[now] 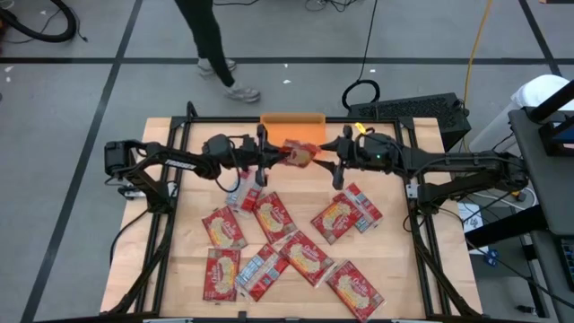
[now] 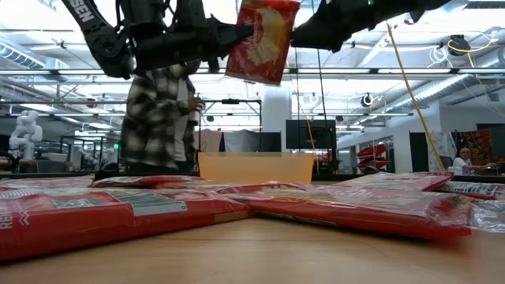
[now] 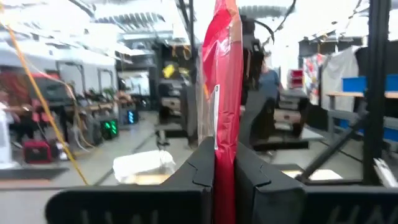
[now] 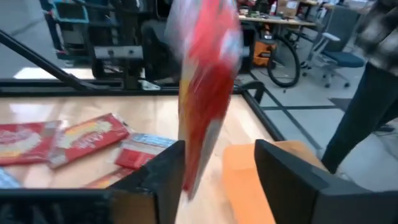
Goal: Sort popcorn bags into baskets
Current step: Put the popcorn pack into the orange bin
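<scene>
From above, a popcorn bag (image 1: 300, 153) hangs just in front of the orange basket (image 1: 291, 119), between both grippers. Left wrist: the left gripper (image 3: 225, 163) is clamped on it. Right wrist: the right gripper (image 4: 219, 163) sits spread apart.

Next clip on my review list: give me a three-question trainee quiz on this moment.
1. True or false: the lifted popcorn bag is already inside the orange basket.
2. Which gripper is shut on that bag? A. left gripper B. right gripper C. neither
3. Fill in: the other bags lie flat on the ____.

Key: 1. False; both arms meet at it above the table, short of the basket. 2. A; the right one is open beside it. 3. Table.
</scene>
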Action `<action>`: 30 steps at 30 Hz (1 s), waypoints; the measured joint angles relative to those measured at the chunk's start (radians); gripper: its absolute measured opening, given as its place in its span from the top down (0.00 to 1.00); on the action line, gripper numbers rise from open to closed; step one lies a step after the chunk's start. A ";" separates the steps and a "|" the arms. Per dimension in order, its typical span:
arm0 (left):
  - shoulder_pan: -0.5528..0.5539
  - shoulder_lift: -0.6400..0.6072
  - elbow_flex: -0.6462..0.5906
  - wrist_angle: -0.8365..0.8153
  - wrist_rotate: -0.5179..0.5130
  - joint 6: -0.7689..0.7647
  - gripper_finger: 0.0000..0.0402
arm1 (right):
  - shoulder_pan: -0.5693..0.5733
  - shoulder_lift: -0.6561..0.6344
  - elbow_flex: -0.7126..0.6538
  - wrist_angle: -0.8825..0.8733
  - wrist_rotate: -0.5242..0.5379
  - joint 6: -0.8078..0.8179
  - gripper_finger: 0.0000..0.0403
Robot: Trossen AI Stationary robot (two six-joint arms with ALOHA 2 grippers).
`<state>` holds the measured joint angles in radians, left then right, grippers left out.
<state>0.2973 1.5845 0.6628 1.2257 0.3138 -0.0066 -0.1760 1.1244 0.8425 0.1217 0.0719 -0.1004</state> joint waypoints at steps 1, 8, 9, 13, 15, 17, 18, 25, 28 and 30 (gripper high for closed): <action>0.006 0.000 0.000 0.007 0.000 0.001 0.92 | -0.007 0.000 0.000 0.001 0.000 -0.013 0.59; 0.045 0.000 0.000 0.018 0.007 0.012 0.96 | -0.089 0.006 0.001 0.052 -0.174 -0.026 0.80; 0.046 0.000 0.000 0.017 0.014 0.012 0.96 | -0.097 0.014 0.001 0.064 -0.194 -0.017 0.83; 0.046 0.000 0.000 0.004 0.024 -0.009 0.93 | -0.119 0.043 0.002 0.083 -0.248 0.003 0.97; 0.040 0.000 0.000 0.006 0.024 -0.012 0.90 | -0.125 0.056 0.002 0.084 -0.260 0.009 0.99; 0.039 0.000 0.000 0.006 0.026 -0.005 0.88 | -0.126 0.065 0.002 0.081 -0.260 0.017 0.98; 0.039 0.000 0.000 0.006 0.027 -0.003 0.88 | -0.126 0.066 0.002 0.081 -0.260 0.022 0.98; 0.051 0.000 0.000 0.004 0.027 0.003 0.96 | -0.128 0.061 0.002 0.067 -0.259 0.057 0.95; 0.063 0.000 0.000 -0.003 0.027 -0.004 0.94 | -0.137 0.060 0.002 0.040 -0.259 0.091 0.87; 0.070 0.000 -0.004 -0.005 0.027 -0.007 0.93 | -0.137 0.060 -0.002 0.014 -0.255 0.091 0.79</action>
<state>0.3670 1.5841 0.6592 1.2210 0.3405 -0.0132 -0.3134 1.1847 0.8400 0.1361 -0.1829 -0.0093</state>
